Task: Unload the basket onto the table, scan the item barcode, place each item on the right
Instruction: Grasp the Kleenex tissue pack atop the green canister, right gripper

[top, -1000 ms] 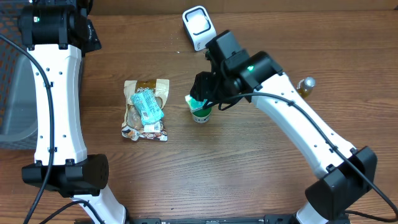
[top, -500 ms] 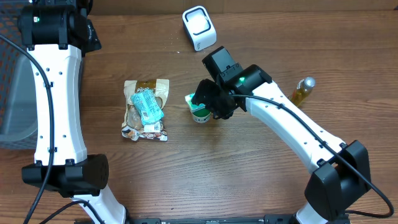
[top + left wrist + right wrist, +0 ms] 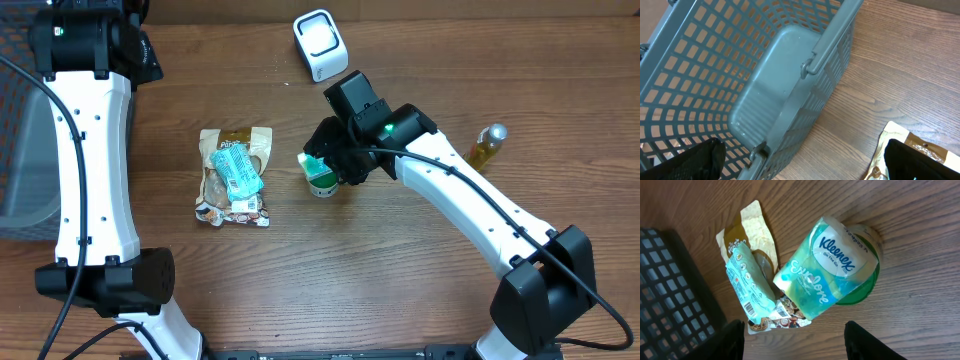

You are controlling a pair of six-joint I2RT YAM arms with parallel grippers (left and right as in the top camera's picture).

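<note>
Low down, right claw [image 3: 801,341] gapes above the Kleenex pack [image 3: 825,275].

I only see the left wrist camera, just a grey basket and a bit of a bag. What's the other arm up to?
Observer: The right gripper is open, poised over a Kleenex tissue pack that lies on a green cup.
Operator: Where's the scanner thing?
Observer: A white scanner stands farther back, beyond the pack and apart from it.
Operator: Is anything on my bag?
Observer: Yes, a teal packet lies on top of the snack bag.
</note>
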